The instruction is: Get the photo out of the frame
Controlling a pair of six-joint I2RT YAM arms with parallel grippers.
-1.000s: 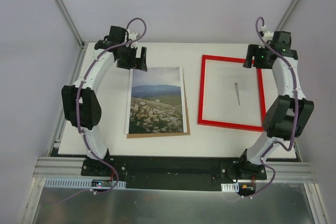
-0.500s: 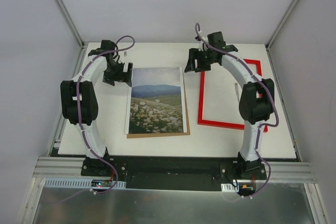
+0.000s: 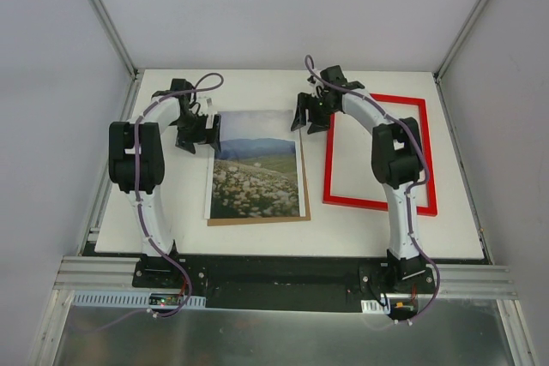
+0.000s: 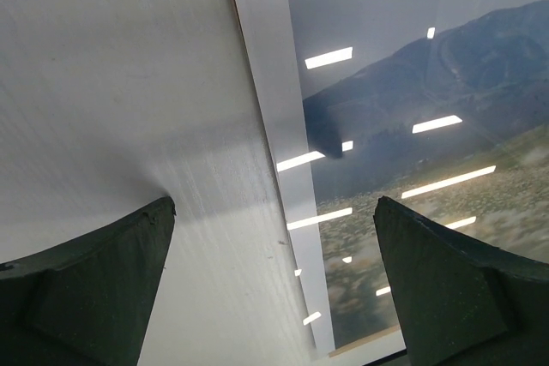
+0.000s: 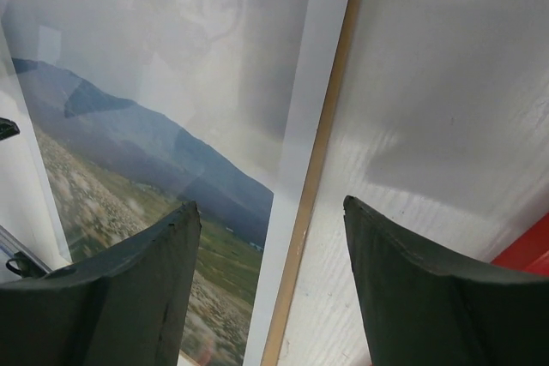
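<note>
Photo (image 3: 256, 169) lies face up on the table (image 3: 171, 212), left of the red frame (image 3: 356, 202) and apart from it. The frame holds no print, and only table shows through its opening.

Left hand (image 4: 273, 205) is released with its fingers spread. It sits low over the print's left margin, one finger above bare table and the other above the picture. Right hand (image 5: 268, 205) is likewise released and spans the print's right margin, one finger above the picture and the other above the table toward the frame. Neither hand grips anything.

A brown backing board (image 3: 257, 220) sits beneath the print, its edge showing along the right and near sides.

Assessment: the removal from the frame appears done, and the step in hand looks to be parting the print from its board. The next move calls for a finger under the thin paper edge alone, not the board, and a light pinch to avoid creasing.
</note>
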